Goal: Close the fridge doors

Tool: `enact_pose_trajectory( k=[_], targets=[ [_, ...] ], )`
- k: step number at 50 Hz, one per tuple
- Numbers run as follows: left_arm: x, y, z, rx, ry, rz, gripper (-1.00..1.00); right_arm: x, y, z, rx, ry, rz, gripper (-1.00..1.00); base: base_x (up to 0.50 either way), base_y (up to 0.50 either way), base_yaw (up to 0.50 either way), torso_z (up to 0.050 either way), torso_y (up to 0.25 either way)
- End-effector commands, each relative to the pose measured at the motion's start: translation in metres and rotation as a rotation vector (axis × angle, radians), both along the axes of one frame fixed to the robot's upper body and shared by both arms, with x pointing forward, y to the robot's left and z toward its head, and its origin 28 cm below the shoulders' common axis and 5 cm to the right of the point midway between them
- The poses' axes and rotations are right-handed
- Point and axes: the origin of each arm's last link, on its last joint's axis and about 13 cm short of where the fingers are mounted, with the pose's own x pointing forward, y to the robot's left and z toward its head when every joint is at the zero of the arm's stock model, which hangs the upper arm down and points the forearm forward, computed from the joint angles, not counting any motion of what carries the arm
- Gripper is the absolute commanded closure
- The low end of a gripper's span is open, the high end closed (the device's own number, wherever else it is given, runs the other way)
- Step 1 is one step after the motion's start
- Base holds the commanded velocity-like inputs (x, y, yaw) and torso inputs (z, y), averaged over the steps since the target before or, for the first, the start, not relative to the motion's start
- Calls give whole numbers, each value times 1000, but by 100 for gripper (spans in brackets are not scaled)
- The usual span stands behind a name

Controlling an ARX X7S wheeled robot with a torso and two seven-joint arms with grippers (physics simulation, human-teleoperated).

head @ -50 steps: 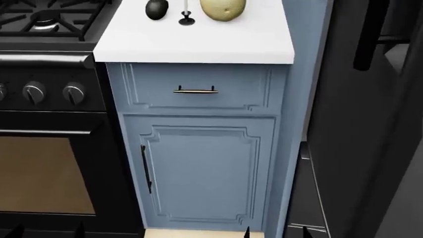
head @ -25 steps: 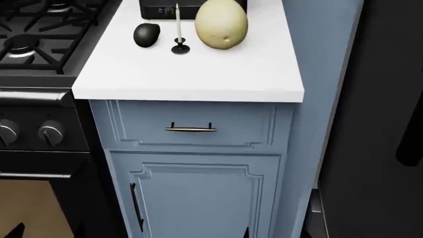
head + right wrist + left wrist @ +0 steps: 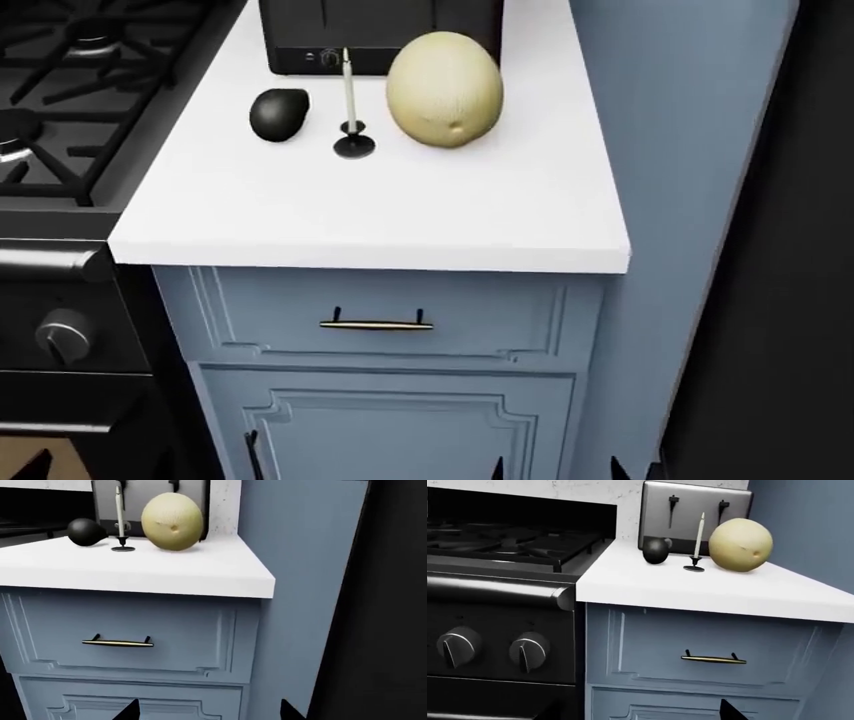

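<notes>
One of the fridge doors [image 3: 801, 300] fills the right edge of the head view as a flat dark panel, and it shows again in the right wrist view [image 3: 390, 630]. No handle is in view, and I cannot tell how far the door stands open. My right gripper [image 3: 210, 711] is open, with its two black fingertips wide apart in front of the pale blue cabinet, left of the door. Those tips [image 3: 497, 468] peek in at the head view's bottom edge. My left gripper [image 3: 640, 715] is open too, with one fingertip [image 3: 730, 712] showing against the cabinet.
A white counter [image 3: 374, 220] tops the blue cabinet with its drawer handle [image 3: 376, 324]. On it stand a melon [image 3: 445, 90], a candle holder [image 3: 352, 140], a black avocado [image 3: 279, 113] and a toaster [image 3: 694, 515]. A black stove [image 3: 500, 605] adjoins it on the left. A blue side panel [image 3: 293, 580] separates cabinet and fridge.
The head view has risen: the counter and drawer slid down the frame, the toaster came into view, and the fridge door's black handle left the view.
</notes>
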Motion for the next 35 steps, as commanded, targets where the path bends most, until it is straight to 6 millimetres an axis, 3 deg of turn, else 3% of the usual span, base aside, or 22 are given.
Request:
enact_pose_trajectory(
  k=[1,16,21,30,35],
  targets=[
    [0,0,0,1,1,-1,-100,0,0,0,-1,-13,-1,-100,0,0,0,0,11],
    [-1,0,1,-4,0,0,-100,-1,-1,1,28,-13,-3,-100,0,0,0,0,1],
    [-1,0,0,-5,0,1,-100,-1,-1,1,7,-16,-5,-100,1,-441,0,0,0],
    [0,1,0,-7,-1,1,-100,1,-3,4,24,-6,-39,-100,0,0,0,0,0],
    [0,1,0,-10,0,2,-100,-1,-10,28,-2,-14,-206,-100,0,0,0,0,0]
  ],
)
